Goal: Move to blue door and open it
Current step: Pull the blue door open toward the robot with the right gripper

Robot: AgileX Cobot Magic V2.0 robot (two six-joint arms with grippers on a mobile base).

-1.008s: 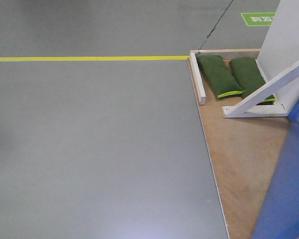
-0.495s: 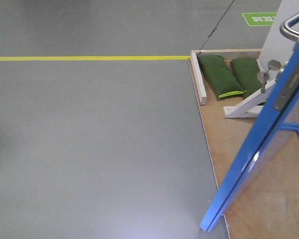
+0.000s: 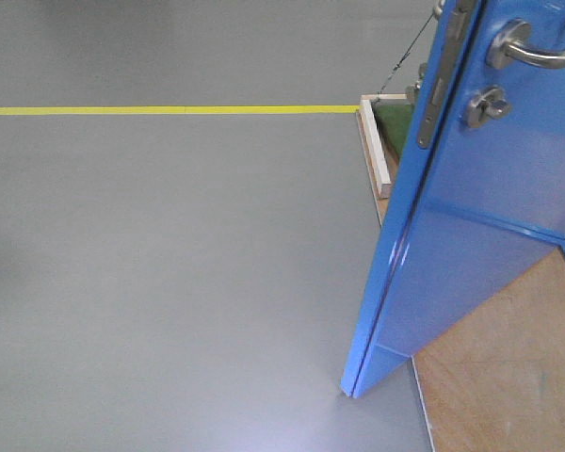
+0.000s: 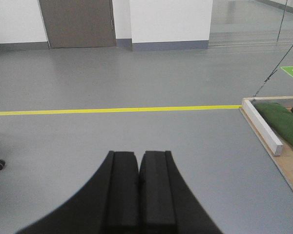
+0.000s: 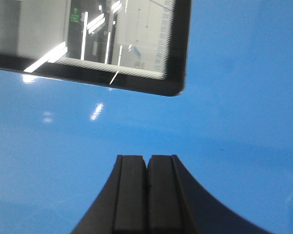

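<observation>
Standing ajar at 3 o'clock: tall glossy bright-blue door panel [image 3: 490, 217], silver lever handle [image 3: 532, 49] at 1 o'clock. Left black gripper [image 4: 138, 165] closed, empty; right black gripper [image 5: 147, 168] likewise, facing the door.

Door [image 3: 471, 235] over platform [image 3: 508, 377] edge, sandbag [image 3: 395, 122] behind

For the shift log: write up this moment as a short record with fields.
door: blue door, swung out, lower corner over the grey floor
handle: silver lever, thumb-turn below it, neither gripped
left gripper: shut, empty, pointing over the floor
right gripper: shut, empty, facing the door's blue face; contact unclear
floor mark: yellow line
beside the door: wooden platform, green sandbags
</observation>
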